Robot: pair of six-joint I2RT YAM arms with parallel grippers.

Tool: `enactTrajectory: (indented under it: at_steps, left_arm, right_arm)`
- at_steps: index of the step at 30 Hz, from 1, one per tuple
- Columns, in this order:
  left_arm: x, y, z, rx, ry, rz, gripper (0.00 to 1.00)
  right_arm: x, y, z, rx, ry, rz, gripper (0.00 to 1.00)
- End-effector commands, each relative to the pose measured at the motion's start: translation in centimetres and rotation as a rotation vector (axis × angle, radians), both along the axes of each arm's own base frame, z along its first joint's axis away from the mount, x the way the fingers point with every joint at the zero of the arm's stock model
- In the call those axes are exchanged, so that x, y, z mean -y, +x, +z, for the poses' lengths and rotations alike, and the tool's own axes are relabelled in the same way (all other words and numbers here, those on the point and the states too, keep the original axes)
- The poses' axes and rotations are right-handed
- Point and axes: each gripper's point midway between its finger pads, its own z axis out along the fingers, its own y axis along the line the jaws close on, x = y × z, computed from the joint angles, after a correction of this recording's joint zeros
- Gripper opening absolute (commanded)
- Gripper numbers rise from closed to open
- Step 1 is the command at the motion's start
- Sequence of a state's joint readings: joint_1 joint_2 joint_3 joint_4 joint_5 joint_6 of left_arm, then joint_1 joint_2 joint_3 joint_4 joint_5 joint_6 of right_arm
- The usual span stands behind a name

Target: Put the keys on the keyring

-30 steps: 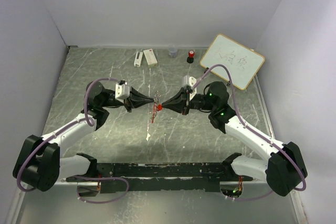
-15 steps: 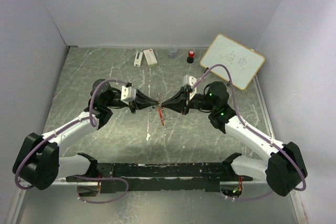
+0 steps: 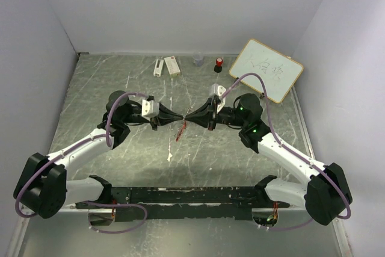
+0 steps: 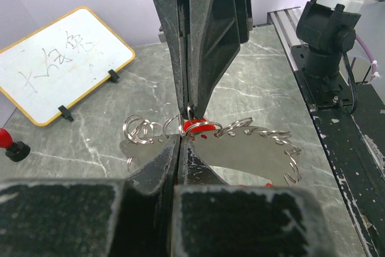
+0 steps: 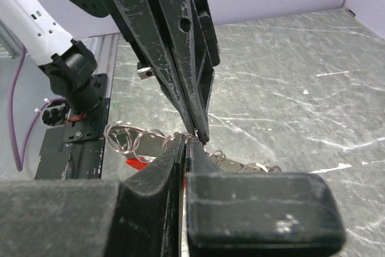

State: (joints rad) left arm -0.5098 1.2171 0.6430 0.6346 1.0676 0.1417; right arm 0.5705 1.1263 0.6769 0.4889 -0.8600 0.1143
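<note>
Silver keyring [image 4: 240, 157], left gripper [image 4: 180, 142], right gripper [image 5: 187, 148] pinching

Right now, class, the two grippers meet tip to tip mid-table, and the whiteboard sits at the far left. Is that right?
No: the whiteboard sits at the far right, as the top view shows. The left gripper and right gripper do meet mid-table.

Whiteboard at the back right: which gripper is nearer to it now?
Right. The right gripper lies in front and left of the whiteboard. The left gripper meets it tip to tip at the keyring from the other side, slightly farther away.
</note>
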Motion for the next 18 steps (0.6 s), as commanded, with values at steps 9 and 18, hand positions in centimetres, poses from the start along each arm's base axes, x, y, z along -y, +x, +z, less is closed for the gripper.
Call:
enactTrajectory:
  at_steps: [9,18]
  left_arm:
    - [-0.2,-1.7,3.3,0.118,-0.086,-0.033,0.07]
    - [-0.5,-1.7,3.4,0.138,-0.099,-0.009,0.07]
  right_arm:
    - [0.5,3.2,1.4,-0.057,0.054,-0.186,0.0]
    - [0.8,4.1,1.5,-0.111,0.08,-0.252,0.0]
